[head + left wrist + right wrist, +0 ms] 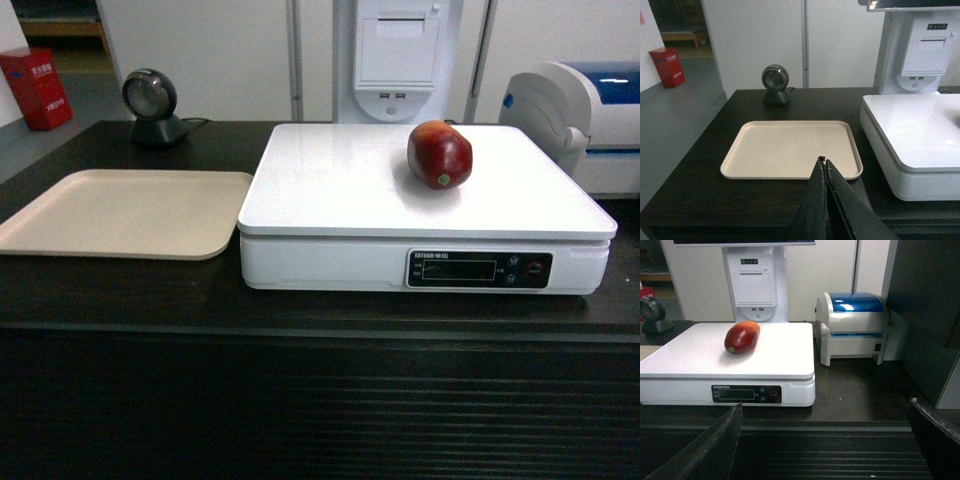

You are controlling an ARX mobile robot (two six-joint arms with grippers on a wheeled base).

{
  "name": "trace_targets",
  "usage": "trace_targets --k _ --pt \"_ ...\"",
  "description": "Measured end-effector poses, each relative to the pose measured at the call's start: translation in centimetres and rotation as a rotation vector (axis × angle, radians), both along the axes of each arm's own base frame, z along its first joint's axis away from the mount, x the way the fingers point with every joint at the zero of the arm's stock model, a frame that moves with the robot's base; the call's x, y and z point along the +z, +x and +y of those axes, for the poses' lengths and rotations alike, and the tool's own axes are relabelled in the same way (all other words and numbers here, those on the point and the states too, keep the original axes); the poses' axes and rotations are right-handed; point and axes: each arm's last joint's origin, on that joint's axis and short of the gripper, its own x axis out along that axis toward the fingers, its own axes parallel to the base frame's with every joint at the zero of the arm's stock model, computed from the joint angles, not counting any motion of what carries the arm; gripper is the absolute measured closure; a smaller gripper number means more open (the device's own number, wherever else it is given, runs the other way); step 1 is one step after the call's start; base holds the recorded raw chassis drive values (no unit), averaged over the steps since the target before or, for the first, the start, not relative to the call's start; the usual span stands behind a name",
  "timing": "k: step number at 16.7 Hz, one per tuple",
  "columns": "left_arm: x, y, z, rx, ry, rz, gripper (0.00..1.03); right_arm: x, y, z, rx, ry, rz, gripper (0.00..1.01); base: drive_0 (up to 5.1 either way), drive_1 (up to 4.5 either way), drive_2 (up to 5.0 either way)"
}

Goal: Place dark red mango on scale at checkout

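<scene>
The dark red mango (pixel 439 154) (pixel 742 337) lies on the flat white platform of the scale (pixel 340 190) (pixel 700 365), toward its far right part, with nothing touching it. The scale stands on the dark top of the checkout (pixel 300 310) (pixel 860 395). My right gripper (pixel 825 415) is open and empty, its two black fingers wide apart in front of the counter's ribbed face, well short of the scale. My left gripper (pixel 823 161) is shut with nothing in it, its tip over the near edge of a beige tray (pixel 785 150). Neither gripper shows in the head view.
The flat beige tray (pixel 120 212) lies left of the scale. A round black scanner (pixel 152 105) (pixel 775 82) stands at the back left. A white and blue printer (pixel 852 325) (pixel 570 110) sits right of the scale, and a white receipt terminal (pixel 395 55) behind it.
</scene>
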Motion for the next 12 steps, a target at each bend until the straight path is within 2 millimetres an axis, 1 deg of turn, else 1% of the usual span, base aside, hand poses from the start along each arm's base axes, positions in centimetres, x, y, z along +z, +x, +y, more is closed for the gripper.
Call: trace_targets --k 3,5,10,11,12 --pt "-1.2 -1.5 -0.1 -0.004 0.0 0.01 1.01 0.0 0.0 0.0 0.0 0.0 0.0 0.03 0.0 0.0 0.0" --pt "-1.6 -2.3 -0.1 -0.005 0.0 0.004 1.01 0.0 0.0 0.0 0.0 0.0 0.0 0.03 0.0 0.0 0.0" --pt "-2.4 -3.9 -0.1 -0.005 0.0 0.006 1.01 0.0 0.0 0.0 0.0 0.0 0.0 0.03 0.0 0.0 0.0" --pt "-2.7 -4.1 -0.1 -0.005 0.0 -0.027 1.01 0.0 0.0 0.0 0.0 0.0 0.0 0.03 0.0 0.0 0.0" --pt "-3.2 -4.3 -0.1 -0.006 0.0 0.006 1.01 0.0 0.0 0.0 0.0 0.0 0.0 0.03 0.0 0.0 0.0"
